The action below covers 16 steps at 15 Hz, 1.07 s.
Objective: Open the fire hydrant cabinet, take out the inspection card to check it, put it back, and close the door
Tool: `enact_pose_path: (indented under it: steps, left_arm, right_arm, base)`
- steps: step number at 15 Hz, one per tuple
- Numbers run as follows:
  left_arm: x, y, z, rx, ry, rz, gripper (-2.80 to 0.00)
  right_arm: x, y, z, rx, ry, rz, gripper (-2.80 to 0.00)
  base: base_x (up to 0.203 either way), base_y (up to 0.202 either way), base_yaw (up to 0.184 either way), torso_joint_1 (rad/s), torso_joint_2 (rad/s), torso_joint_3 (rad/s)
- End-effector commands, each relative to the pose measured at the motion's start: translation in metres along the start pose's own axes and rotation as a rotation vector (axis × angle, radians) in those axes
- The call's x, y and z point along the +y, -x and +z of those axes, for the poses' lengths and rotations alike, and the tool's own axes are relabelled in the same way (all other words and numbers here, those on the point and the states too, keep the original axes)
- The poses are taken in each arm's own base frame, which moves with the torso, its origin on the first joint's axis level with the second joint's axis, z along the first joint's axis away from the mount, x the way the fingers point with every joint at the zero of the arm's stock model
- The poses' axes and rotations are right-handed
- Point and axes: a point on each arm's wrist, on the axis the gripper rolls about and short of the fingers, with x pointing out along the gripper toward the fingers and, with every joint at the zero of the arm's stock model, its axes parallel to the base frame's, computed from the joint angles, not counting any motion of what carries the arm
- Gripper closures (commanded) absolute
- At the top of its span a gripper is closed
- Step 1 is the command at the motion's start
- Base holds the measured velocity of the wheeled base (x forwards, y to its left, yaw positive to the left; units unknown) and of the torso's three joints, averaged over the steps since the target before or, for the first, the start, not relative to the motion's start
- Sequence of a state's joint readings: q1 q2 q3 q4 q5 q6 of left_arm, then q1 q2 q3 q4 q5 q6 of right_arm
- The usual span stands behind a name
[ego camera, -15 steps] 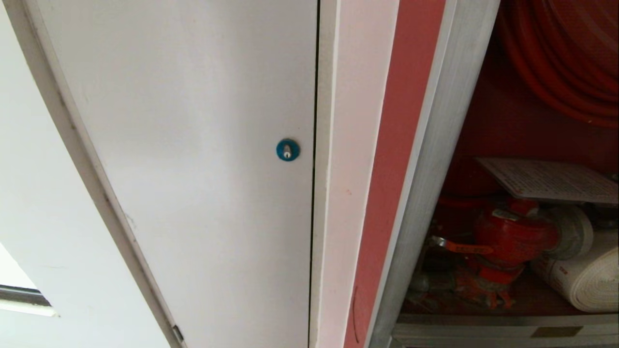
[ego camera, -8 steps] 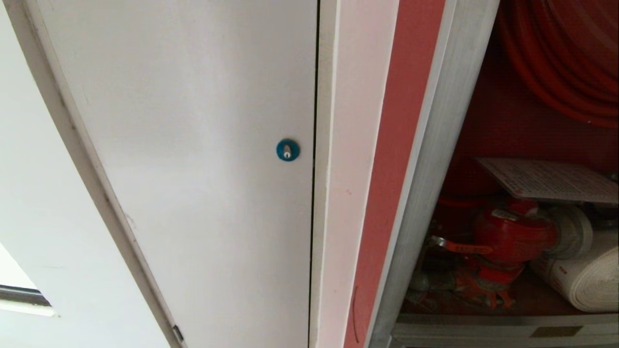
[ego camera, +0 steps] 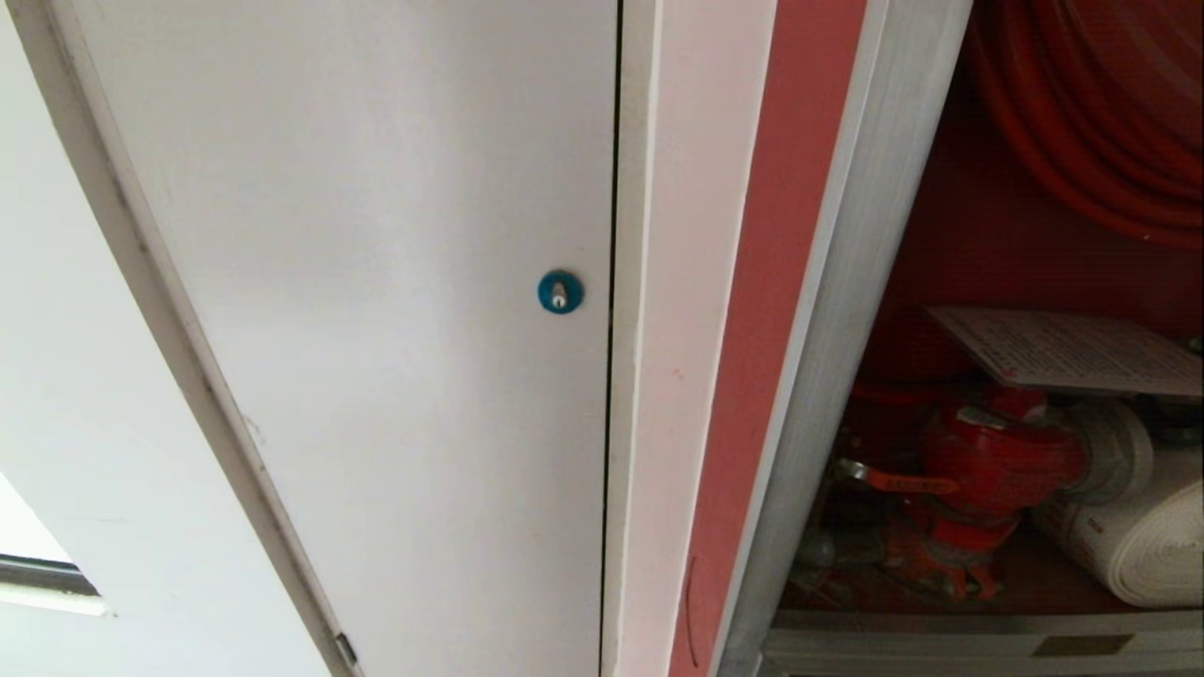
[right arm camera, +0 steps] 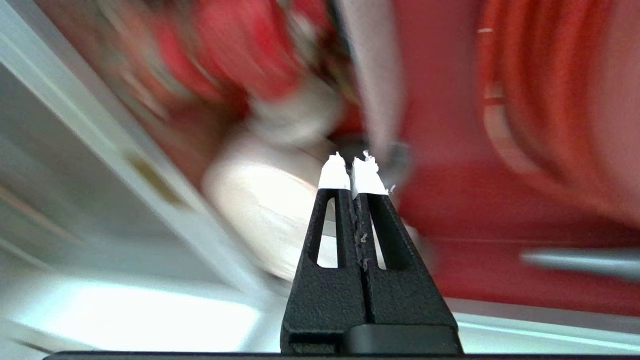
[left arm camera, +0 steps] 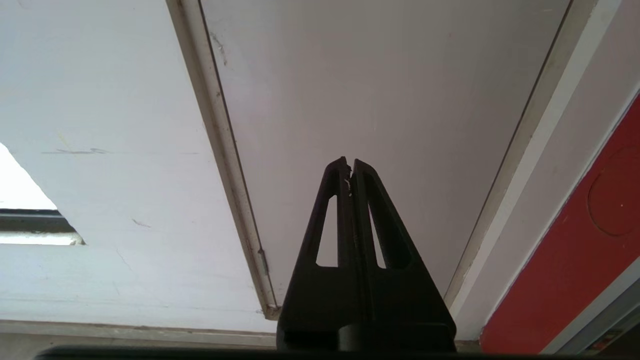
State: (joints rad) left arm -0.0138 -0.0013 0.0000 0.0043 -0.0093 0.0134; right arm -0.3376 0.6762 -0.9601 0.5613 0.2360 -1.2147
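The fire hydrant cabinet (ego camera: 837, 357) stands open at the right of the head view, silver-framed and red inside. The inspection card (ego camera: 1063, 353), a pale printed sheet, lies flat on top of the red valve (ego camera: 997, 461). The cabinet's own door is out of view. My right gripper (right arm camera: 352, 170) is absent from the head view. In its blurred wrist view it is shut on nothing, its white-tipped fingers pointing into the cabinet (right arm camera: 500, 210) near the rolled white hose (right arm camera: 260, 200). My left gripper (left arm camera: 348, 164) is parked and shut, facing the plain white door (left arm camera: 380, 90).
A plain white door (ego camera: 376, 282) with a round blue lock (ego camera: 560, 291) fills the left and middle of the head view. A coiled red hose (ego camera: 1101, 122) hangs above the card and a rolled white hose (ego camera: 1138, 545) lies beside the valve. A silver sill (ego camera: 978, 639) borders the opening below.
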Motion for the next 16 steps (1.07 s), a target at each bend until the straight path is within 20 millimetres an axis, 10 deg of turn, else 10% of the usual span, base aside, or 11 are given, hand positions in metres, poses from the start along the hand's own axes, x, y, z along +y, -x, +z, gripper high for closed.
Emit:
enact_pose_path:
  steps: [1, 11, 16]
  left_arm:
    - [0.000, 0.000, 0.000, 0.003, 0.000, 0.000, 0.00]
    - [0.000, 0.000, 0.000, 0.000, 0.000, 0.000, 0.00]
    - [0.000, 0.000, 0.000, 0.000, 0.000, 0.000, 0.00]
  right_arm:
    - [0.010, 0.002, -0.003, -0.052, -0.189, 0.048, 0.00]
    - [0.104, 0.057, -0.054, -0.319, -0.911, 0.055, 0.00]
    - [0.151, 0.018, -0.074, -0.342, -1.076, -0.015, 0.00]
  base:
    - [0.000, 0.000, 0.000, 0.000, 0.00, 0.000]
    - [0.000, 0.000, 0.000, 0.000, 0.00, 0.000]
    - [0.000, 0.000, 0.000, 0.000, 0.00, 0.000]
